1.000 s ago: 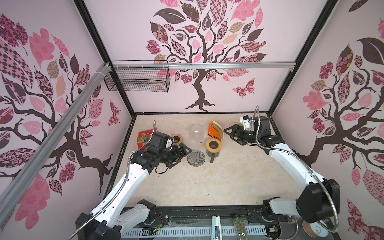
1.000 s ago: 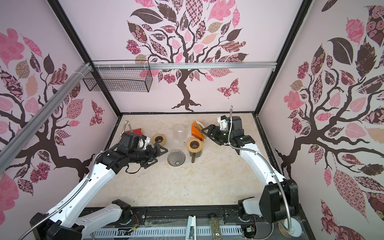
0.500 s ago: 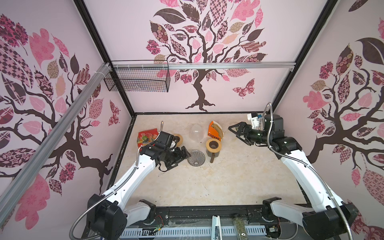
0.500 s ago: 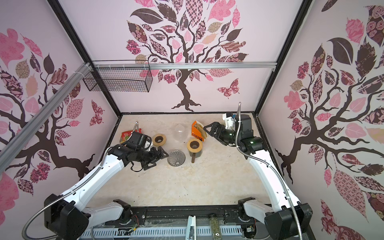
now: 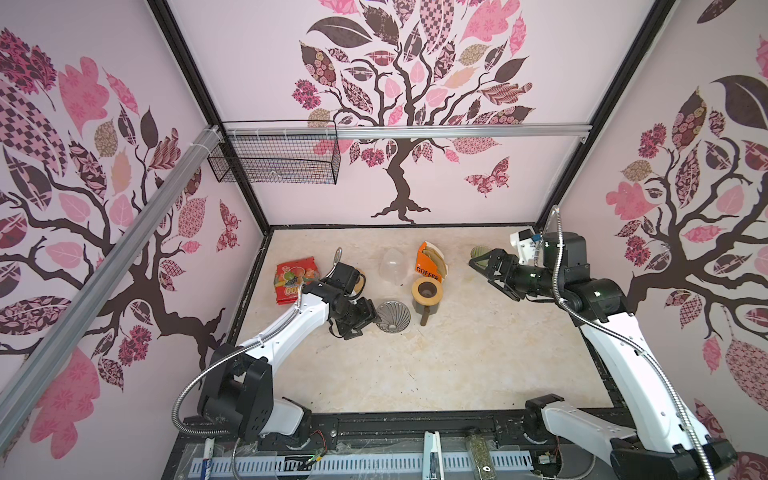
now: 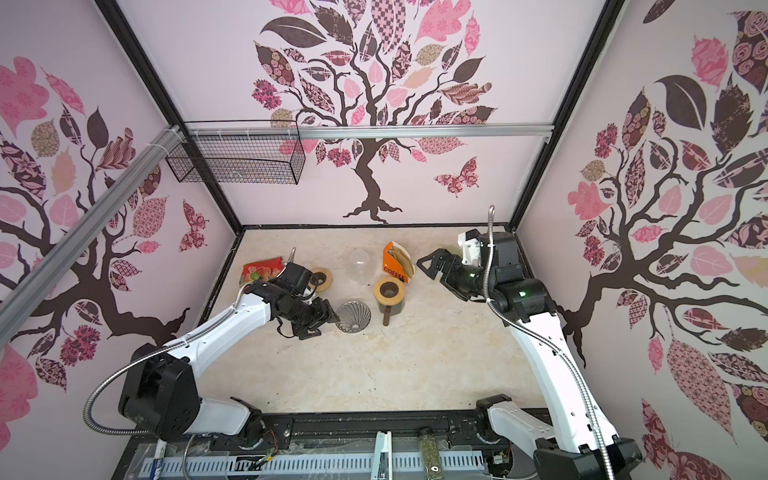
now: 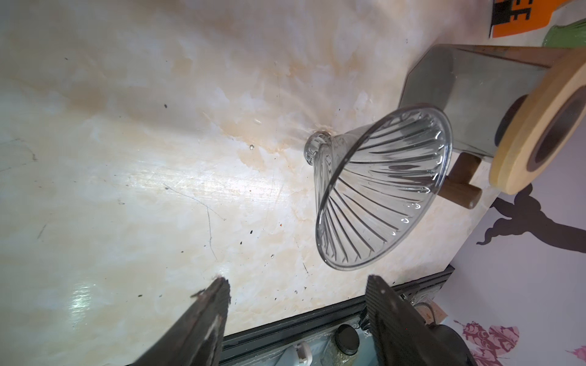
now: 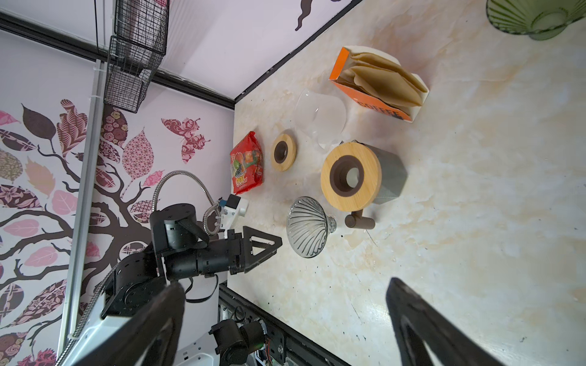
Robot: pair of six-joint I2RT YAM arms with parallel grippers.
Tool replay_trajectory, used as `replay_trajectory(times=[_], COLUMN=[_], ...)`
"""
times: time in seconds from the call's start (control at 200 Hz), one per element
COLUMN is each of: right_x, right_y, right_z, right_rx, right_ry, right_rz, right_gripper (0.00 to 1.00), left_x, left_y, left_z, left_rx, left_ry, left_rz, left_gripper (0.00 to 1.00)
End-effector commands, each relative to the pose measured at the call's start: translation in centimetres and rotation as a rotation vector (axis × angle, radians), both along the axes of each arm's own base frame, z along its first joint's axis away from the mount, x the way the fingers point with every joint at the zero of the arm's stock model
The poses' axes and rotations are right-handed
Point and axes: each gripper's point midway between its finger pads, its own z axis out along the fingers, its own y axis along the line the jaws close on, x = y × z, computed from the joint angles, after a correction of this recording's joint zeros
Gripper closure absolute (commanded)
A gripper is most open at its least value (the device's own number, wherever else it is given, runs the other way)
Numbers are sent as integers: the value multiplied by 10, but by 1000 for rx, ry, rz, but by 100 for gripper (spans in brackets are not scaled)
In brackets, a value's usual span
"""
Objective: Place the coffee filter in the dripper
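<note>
The left hand (image 7: 298, 283) is seen partly open and empty, its fingers (image 7: 203, 317) set low over the counter (image 7: 126, 158). The ribbed glass dripper (image 7: 380, 190) lies just beyond their tips, and whether its rim is touched cannot be told. The dripper is stood upright on its small foot, left of the counter's middle, just beside a grey stand (image 5: 417, 293) topped with a wooden ring. The right hand (image 8: 285, 283) is spread wide and empty above the far right corner, well apart from the paper filters (image 8: 380, 79). These are packed upright in an orange box (image 8: 374, 106) near the middle of the far edge, and none has been taken out yet. Several things could go wrong from here. The dripper could be tipped or slid if one finger meets the rim before the other, since smooth glass on so narrow a foot is easily upset, and it might be knocked against the stand. At the box, several thin filters could be drawn out together because they lie pressed face to face. The light box could also be dragged or toppled if the papers bind. A green cone (image 8: 532, 19) at the far right corner could be mistaken for the dripper.
</note>
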Motion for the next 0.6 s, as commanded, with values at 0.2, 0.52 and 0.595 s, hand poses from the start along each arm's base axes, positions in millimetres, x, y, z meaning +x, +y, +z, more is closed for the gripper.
replay_trajectory(times=[0.2, 0.52, 0.595], right_x=[-35, -41, -41], right_y=[2, 5, 6], right_z=[-3, -15, -17], right_rx=[72, 105, 107], right_ry=[31, 25, 24], right_rz=[26, 45, 47], right_gripper=[0, 0, 0], left_x=[26, 29, 29], left_y=[-17, -17, -16], left_z=[-1, -10, -12], left_rx=[7, 28, 32], left_ry=[-51, -43, -39], left_rz=[-4, 1, 1], left_gripper=[53, 73, 74])
